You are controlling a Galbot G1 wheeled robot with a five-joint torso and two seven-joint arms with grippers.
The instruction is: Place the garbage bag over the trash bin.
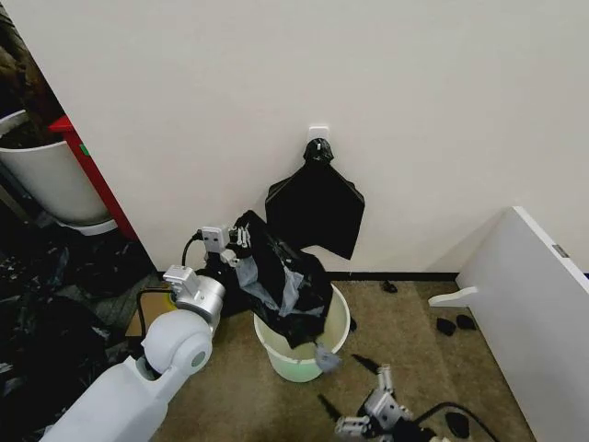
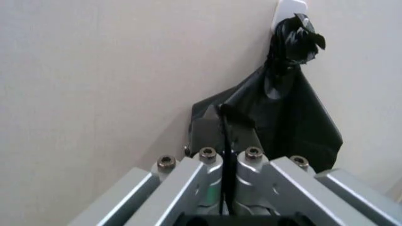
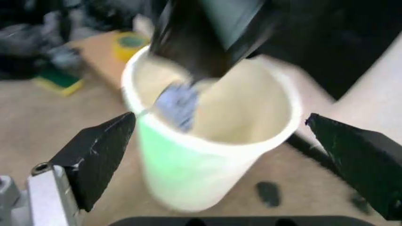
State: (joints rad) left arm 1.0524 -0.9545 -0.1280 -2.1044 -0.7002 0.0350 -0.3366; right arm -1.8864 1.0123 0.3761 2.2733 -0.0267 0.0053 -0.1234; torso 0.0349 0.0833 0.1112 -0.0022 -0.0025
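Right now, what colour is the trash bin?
Translucent white, green-tinted trash bin; the right wrist view shows it best.

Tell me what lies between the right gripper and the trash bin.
Only bare carpet. In the head view the open right gripper sits low beside the trash bin, with nothing in the gap. The garbage bag hangs from the left gripper into the bin.

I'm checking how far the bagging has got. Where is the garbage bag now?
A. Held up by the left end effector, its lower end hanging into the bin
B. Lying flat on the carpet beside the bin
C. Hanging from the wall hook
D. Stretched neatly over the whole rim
A: the left end effector is shut on the garbage bag, which droops into the trash bin.
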